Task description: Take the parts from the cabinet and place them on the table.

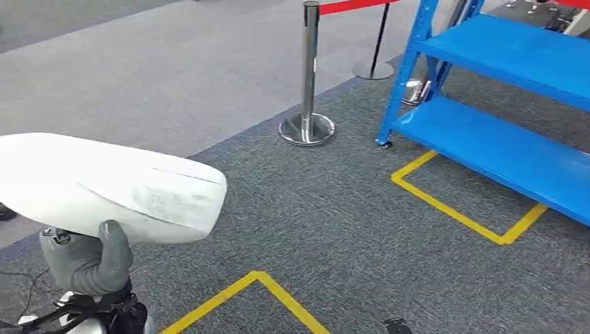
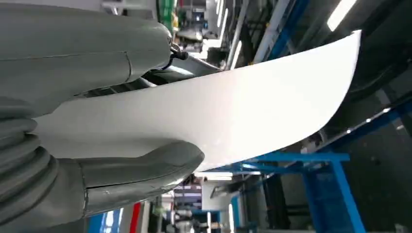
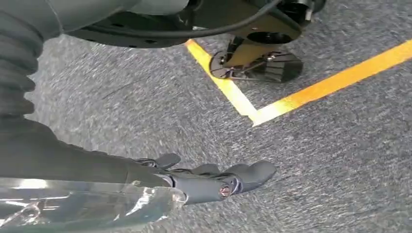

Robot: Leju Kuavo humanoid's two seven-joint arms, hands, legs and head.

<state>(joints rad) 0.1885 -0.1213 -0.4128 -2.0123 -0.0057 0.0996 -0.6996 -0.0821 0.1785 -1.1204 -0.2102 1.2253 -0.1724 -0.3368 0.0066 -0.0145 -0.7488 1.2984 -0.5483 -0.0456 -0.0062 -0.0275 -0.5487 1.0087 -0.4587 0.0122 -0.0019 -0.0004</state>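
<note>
Your left hand (image 1: 87,261) grips the white part (image 1: 111,184) from below, fingers (image 2: 145,167) wrapped on it, long axis pointing toward the blue shelf (image 1: 501,149). Right hand (image 3: 214,179) hangs with fingers loosely extended, holding nothing; no desk visible.

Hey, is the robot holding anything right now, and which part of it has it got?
The left hand grips a white curved part by its lower edge, near one end. The right hand holds nothing, fingers extended over the carpet.

Head view looks down; wrist views sit close.
</note>
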